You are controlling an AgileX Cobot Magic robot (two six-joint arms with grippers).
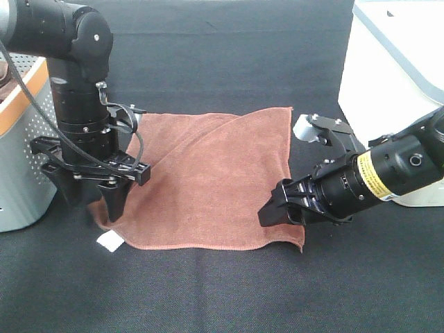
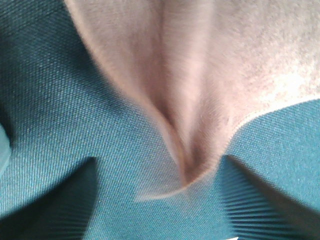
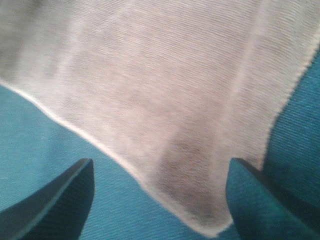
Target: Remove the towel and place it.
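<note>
"The reddish-brown square terry towel (image 1: 215, 180), where is it lying?"

"It is lying spread out on the dark cloth-covered desk (image 1: 222, 298), between the two arms. A small white tag (image 1: 109, 241) is poking out at its near left corner."

"What are the end effectors doing?"

"The left end effector (image 1: 96, 208) is pointing down over that near left corner. The right end effector (image 1: 281, 210) is reaching in low at the near right corner. Both are standing wide and holding nothing. In each wrist view a towel corner is sitting between the black fingers (image 2: 55, 200) without being pinched."

"So how should this step be going?"

"It is looking like the letting-go. The left corner is puckering into a ridge. My judgement is that each arm should be rising straight away from the cloth with jaws wide, so that no fingertip is dragging a corner and rumpling the towel."
</note>
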